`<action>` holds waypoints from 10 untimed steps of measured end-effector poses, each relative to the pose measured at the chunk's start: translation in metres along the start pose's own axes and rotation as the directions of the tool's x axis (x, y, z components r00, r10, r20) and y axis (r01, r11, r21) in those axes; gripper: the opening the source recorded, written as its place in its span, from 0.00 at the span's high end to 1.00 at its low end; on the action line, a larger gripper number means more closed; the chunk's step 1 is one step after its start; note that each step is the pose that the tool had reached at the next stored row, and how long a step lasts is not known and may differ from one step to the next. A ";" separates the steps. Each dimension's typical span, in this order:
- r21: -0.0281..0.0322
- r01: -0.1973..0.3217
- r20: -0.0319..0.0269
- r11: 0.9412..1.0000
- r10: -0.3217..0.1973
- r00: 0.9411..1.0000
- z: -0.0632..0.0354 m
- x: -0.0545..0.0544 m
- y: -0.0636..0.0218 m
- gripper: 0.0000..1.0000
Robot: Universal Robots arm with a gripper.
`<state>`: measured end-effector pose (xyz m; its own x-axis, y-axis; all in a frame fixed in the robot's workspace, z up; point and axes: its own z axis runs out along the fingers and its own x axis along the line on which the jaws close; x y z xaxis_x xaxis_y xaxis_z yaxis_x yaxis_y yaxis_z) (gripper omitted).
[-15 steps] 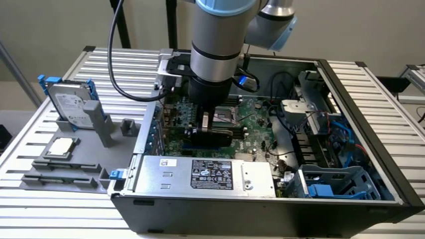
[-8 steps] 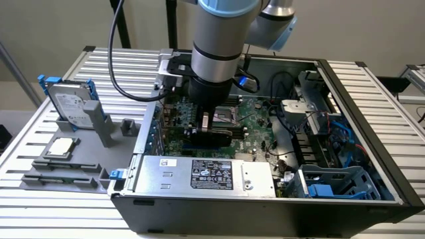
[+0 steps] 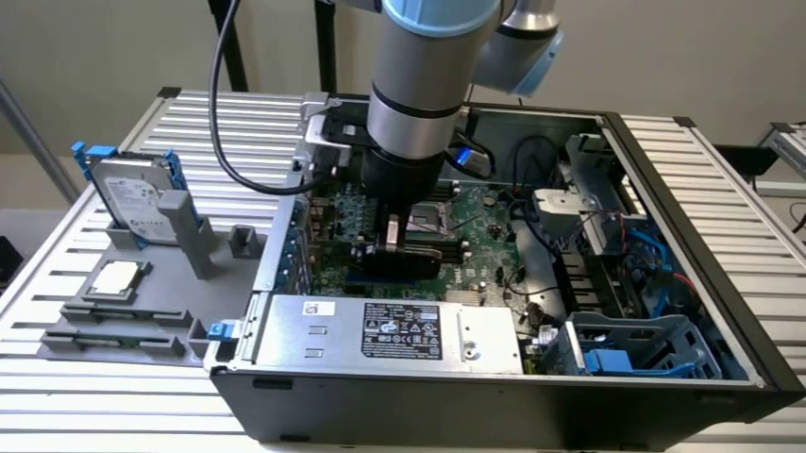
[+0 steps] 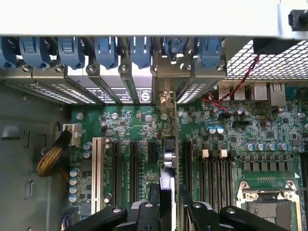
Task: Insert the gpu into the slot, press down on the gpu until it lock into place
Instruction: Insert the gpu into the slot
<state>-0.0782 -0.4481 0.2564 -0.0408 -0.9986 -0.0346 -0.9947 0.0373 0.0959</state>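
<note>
Exterior view first: we see a slatted metal table (image 3: 718, 189) carrying an open computer case (image 3: 504, 415) that lies on its side. The arm (image 3: 422, 85) reaches straight down into the case. A silver power supply (image 3: 391, 330) sits along the case's near wall, and the green motherboard (image 3: 485, 236) lies behind it. On the exterior view's left, outside the case, a grey fixture (image 3: 164, 321) holds a hard drive (image 3: 132, 198) in a blue frame, standing upright, and a small square processor chip (image 3: 116, 278) lying flat. Over the middle of the motherboard the gripper (image 3: 400, 241) is clamped on the gpu (image 3: 406, 257), which stands on edge, low against the board. In the wrist view we look along the card's top edge (image 4: 166, 185). One of the fingers (image 4: 154, 197) presses on each side of it, and its far end reaches the row of rear covers under the blue clips (image 4: 106, 50). The card runs parallel to the black connectors beside it. We cannot tell whether its lower edge is seated in the slot.
</note>
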 end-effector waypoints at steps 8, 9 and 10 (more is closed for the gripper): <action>-0.008 0.000 -0.001 1.000 0.000 1.000 0.0051 0.000 -0.0012 0.74; -0.007 0.000 0.000 1.000 0.000 1.000 0.0063 0.000 -0.0016 0.74; -0.008 0.000 0.000 1.000 0.000 1.000 0.0073 0.000 -0.0019 0.74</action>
<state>-0.0770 -0.4483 0.2489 -0.0410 -0.9986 -0.0342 -0.9939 0.0372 0.1036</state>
